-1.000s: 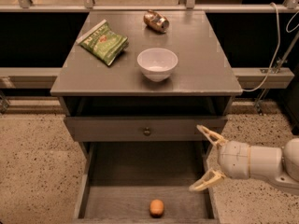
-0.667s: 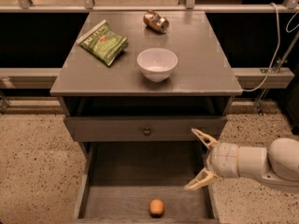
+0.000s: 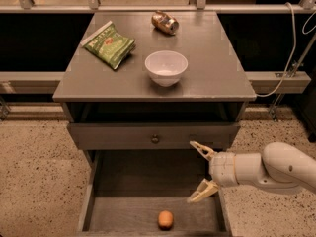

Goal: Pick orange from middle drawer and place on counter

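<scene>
The small orange [image 3: 165, 219] lies on the floor of the pulled-out grey middle drawer [image 3: 148, 174], near its front edge and a little right of centre. My gripper [image 3: 196, 172] hangs over the right side of the drawer, above and to the right of the orange, not touching it. Its two cream fingers [image 3: 201, 150] are spread wide apart and hold nothing. The white arm reaches in from the right. The grey counter [image 3: 217, 58] tops the cabinet above.
On the counter stand a white bowl [image 3: 166, 67], a green chip bag [image 3: 108, 44] and a brownish can [image 3: 165, 22] lying on its side. A closed drawer front with a round knob [image 3: 155, 139] sits above the open drawer. A white cable [image 3: 291, 48] hangs at right.
My gripper has moved left and slightly down, further in over the open drawer, fingers still spread. The orange has not moved.
</scene>
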### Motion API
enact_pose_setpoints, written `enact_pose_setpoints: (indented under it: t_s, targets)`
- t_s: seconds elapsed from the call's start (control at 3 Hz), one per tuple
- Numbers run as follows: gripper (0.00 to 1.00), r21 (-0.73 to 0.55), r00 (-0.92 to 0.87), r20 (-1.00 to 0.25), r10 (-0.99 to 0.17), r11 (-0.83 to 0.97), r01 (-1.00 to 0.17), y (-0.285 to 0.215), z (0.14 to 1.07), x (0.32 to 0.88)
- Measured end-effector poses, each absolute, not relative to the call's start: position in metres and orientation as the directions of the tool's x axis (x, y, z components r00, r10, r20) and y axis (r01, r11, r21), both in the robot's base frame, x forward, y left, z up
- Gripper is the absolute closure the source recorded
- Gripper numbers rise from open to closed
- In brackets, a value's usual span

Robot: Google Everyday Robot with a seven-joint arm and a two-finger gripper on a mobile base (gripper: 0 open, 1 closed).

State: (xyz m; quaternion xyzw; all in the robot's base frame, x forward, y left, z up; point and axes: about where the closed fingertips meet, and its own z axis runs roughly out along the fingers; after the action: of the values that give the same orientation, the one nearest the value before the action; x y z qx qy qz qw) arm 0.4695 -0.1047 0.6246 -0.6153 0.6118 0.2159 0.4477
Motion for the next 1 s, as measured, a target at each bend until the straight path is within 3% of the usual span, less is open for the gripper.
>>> enact_pose_setpoints:
  t_s: [1.0]
  targets:
    - [0.0,-0.303,0.247,-0.741,-0.624,-0.017,-0.953,-0.067,0.555,0.454]
